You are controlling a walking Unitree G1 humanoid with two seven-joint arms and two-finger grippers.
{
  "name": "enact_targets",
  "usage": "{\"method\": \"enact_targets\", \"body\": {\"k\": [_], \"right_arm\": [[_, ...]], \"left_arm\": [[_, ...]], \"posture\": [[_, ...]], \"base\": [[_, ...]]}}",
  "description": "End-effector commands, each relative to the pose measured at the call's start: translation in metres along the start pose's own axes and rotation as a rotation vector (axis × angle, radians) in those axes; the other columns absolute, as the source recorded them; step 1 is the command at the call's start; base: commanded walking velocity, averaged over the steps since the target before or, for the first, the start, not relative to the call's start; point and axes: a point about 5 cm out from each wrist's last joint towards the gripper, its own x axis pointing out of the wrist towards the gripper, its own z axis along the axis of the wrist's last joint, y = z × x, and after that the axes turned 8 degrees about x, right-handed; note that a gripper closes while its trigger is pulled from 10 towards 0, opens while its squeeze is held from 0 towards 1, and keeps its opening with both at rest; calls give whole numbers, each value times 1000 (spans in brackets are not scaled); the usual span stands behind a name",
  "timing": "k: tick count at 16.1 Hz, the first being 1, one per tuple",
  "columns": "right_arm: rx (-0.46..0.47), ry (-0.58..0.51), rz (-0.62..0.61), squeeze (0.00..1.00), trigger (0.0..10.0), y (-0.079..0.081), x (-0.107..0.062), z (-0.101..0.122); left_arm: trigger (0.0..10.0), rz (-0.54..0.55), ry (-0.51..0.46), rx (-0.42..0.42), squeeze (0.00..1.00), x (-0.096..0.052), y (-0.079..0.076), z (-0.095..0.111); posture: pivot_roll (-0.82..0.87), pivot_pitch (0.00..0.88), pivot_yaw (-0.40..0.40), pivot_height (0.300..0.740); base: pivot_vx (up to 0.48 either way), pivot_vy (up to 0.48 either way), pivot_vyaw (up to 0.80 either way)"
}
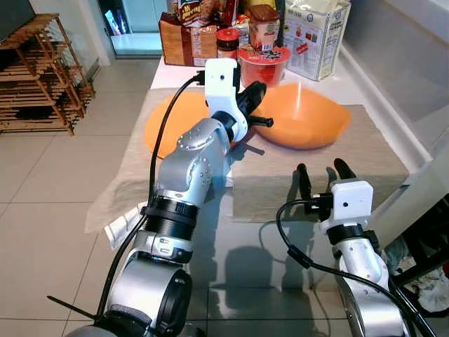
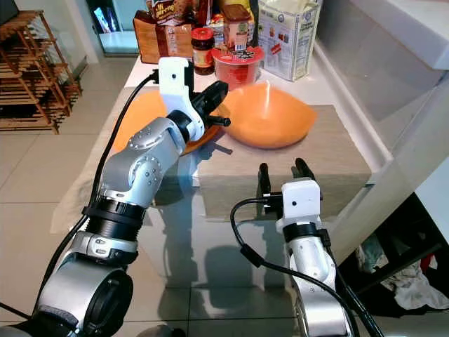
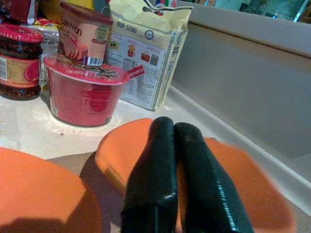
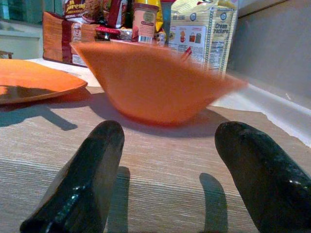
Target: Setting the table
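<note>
The left gripper (image 1: 254,96) hangs over the left rim of the orange bowl (image 1: 309,116), its two black fingers (image 3: 160,179) pressed together with nothing between them. The bowl sits on a beige woven placemat (image 1: 351,161); to that gripper's left lies an orange plate (image 1: 175,119). Beyond the bowl stand a red lidded tub (image 3: 85,94), a tub whose label reads "Luncheon" (image 3: 82,34), a red-capped jar (image 3: 19,60), and a cracker bag printed "HUP SENG" (image 3: 146,53) and "Cream Crackers". The right gripper (image 1: 321,175) hovers low over the placemat's near part, fingers spread wide and empty, the bowl straight ahead of it.
</note>
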Motion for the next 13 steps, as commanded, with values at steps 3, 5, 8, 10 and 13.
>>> {"method": "enact_targets", "body": {"k": [3, 5, 8, 10, 13], "right_arm": [[4, 8, 8, 0, 10000, 2, 1, -1], [4, -2, 4, 0, 10000, 1, 1, 1], [1, -13, 0, 0, 10000, 0, 1, 3], [-1, -12, -1, 0, 10000, 0, 1, 3], [6, -27, -30, 0, 10000, -4, 1, 3]], "left_arm": [[10000, 23, 33, 46, 1000, -2, 3, -6], [10000, 46, 42, 67, 1000, -3, 8, -9], [10000, 95, 77, 69, 1000, -5, 18, -18], [10000, 110, 79, 120, 1000, -6, 22, -21], [10000, 232, -33, 552, 1000, -20, 40, -25]], "posture": [[-38, 0, 57, 740], [-39, 0, 58, 740], [-40, 0, 57, 740], [-43, 0, 54, 740], [-46, 0, 60, 740]], "base": [[0, 0, 0], [0, 0, 0], [0, 0, 0], [0, 0, 0], [0, 0, 0]]}}
